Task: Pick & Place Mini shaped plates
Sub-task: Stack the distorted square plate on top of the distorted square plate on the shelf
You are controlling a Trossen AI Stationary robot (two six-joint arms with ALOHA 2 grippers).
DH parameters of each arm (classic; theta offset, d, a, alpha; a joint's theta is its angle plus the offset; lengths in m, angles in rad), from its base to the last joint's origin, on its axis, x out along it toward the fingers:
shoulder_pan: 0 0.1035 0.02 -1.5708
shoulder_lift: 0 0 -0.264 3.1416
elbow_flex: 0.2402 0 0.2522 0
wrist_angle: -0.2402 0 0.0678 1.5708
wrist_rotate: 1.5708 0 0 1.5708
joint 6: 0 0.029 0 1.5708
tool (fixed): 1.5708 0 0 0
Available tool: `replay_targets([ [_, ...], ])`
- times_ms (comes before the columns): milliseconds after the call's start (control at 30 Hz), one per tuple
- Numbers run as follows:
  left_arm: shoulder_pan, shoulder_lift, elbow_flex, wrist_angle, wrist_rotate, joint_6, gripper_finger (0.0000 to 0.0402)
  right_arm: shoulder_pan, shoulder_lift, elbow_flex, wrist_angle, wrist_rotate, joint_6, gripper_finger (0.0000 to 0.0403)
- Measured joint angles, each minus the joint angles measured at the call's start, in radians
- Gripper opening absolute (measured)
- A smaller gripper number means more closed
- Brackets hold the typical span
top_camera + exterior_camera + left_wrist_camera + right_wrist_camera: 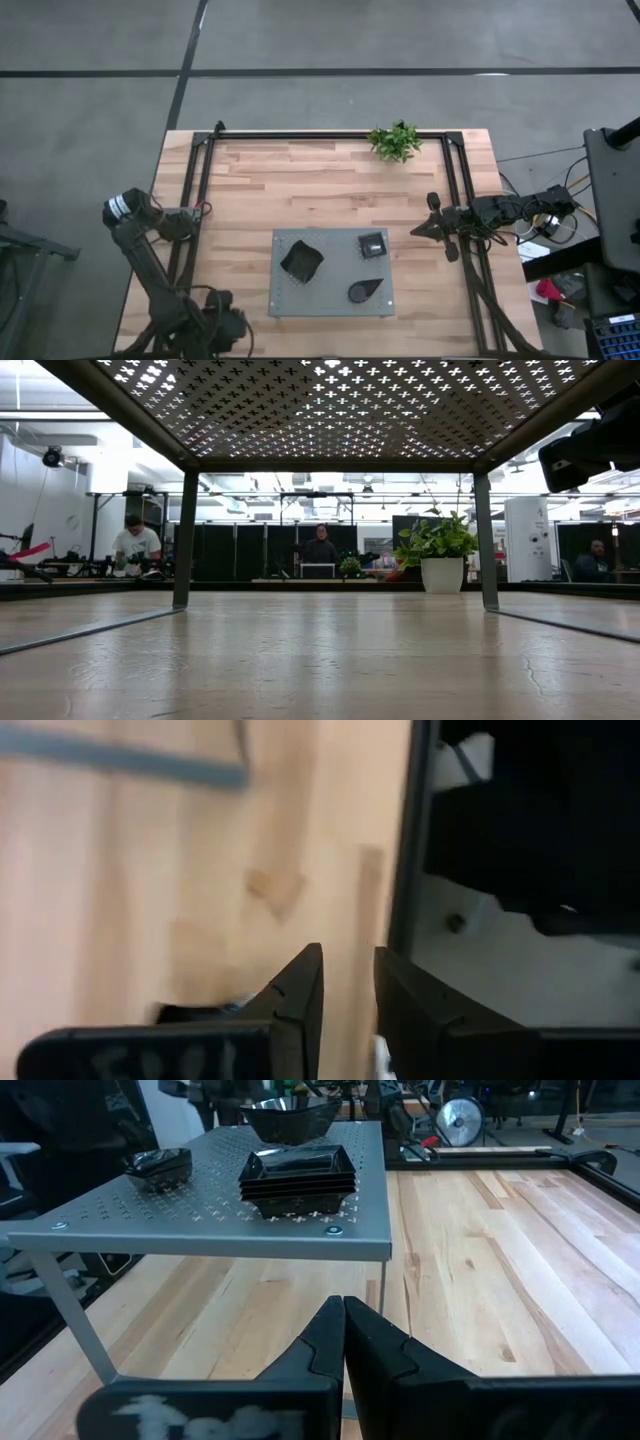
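Note:
Three sets of black mini plates rest on a grey perforated rack point(330, 300) that stands on thin legs. A larger squarish dish point(301, 260) sits at its left. A stack of small squares point(372, 244) point(298, 1175) sits at its far right corner. A teardrop dish point(364, 290) point(160, 1165) sits at its near right. My right gripper point(415, 230) point(343, 1320) is shut and hovers just right of the rack, pointing at it. My left gripper point(197, 211) point(348, 975) is moving by the table's near left corner with a narrow gap between its fingers.
A black frame point(330, 135) runs around the table's far and side edges. A small potted green plant point(395, 141) point(440, 555) stands at the far edge. Bare wood lies between the rack and the far edge. People sit in the room beyond the table.

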Motion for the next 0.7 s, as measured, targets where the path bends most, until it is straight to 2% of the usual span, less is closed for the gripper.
replay_targets([
  [133, -0.014, 0.000, -0.087, 0.139, 0.085, -0.062, 0.0085, 0.000, 0.000, 0.000, 0.000, 0.000, 0.000, 0.0008],
  [300, -0.027, 0.000, -0.172, 0.249, 0.127, -0.143, 0.0085, 0.000, 0.000, 0.000, 0.000, 0.000, 0.000, 0.0008],
  [700, -0.070, 0.001, -0.251, 0.262, 0.179, -0.259, 0.0085, 0.000, 0.000, 0.000, 0.000, 0.000, 0.000, 0.0008],
])
